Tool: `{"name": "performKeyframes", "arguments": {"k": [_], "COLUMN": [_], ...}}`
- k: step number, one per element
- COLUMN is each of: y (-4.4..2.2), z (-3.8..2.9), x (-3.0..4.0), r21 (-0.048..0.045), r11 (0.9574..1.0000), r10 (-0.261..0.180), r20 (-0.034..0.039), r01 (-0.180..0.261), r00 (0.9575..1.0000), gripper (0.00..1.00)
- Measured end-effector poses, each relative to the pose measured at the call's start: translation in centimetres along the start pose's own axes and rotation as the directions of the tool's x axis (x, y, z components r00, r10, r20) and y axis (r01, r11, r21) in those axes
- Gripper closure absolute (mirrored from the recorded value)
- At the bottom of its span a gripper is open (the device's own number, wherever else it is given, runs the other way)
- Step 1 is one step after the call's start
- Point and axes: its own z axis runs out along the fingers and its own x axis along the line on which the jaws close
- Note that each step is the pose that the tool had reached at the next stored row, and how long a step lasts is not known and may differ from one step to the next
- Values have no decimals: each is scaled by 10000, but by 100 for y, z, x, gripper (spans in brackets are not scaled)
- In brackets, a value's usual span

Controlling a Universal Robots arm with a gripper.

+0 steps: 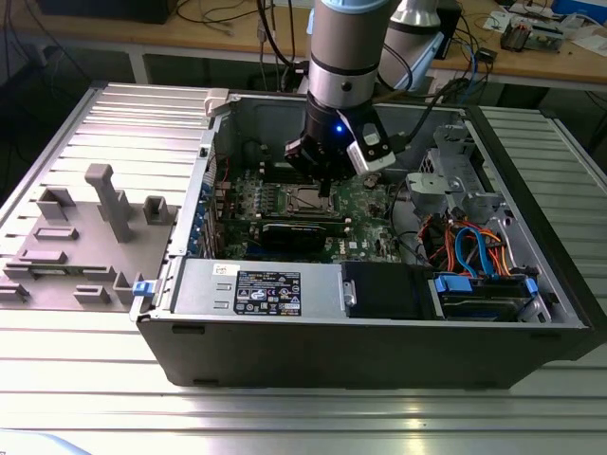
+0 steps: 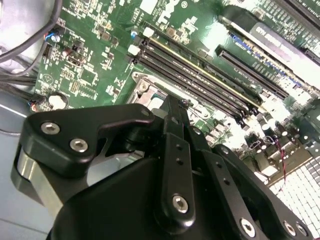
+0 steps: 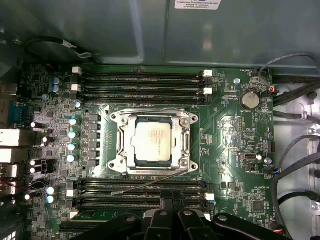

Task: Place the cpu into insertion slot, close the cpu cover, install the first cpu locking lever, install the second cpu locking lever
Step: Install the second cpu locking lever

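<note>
Chip seated, cover down; we are at the lever step.
Our gripper (image 2: 175, 112), fingers pinched together and seemingly empty, hovers by one loose lever (image 3: 150, 185) beside the cpu (image 3: 153, 141).

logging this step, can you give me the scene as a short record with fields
chip: cpu lies flat in the insertion slot on the green board
cover: cpu cover is down, framing the chip
lever: a thin metal lever lies slanted beside the socket
gripper: gripper above the board, close to the socket
enclosure: open computer case
</note>
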Motion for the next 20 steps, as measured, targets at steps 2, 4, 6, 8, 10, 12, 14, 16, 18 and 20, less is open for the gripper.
{"name": "performKeyframes", "arguments": {"k": [2,4,6,8,10,12,14,16,18,20], "y": [-1,-1,-1,-1,-1,-1,-3,-15,-27,-37], "z": [1,2,1,2,2,4,27,46,59,72], "x": [1,1,2,2,2,4,6,11,19,45], "r21": [-3,-4,-3,-3,-3,-3,-18,-42,-111,-209], "r11": [10000,10000,10000,10000,10000,10000,10000,10000,9999,9997], "r10": [1,2,2,2,2,4,-3,-6,-26,-91], "r20": [-4,-4,-4,-4,-4,-3,-7,-22,-26,-33], "r01": [-1,-2,-2,-2,-2,-4,3,6,26,90], "r00": [10000,10000,10000,10000,10000,10000,10000,10000,10000,10000], "gripper": [89,89,89,89,89,89,89,89,89,89]}}
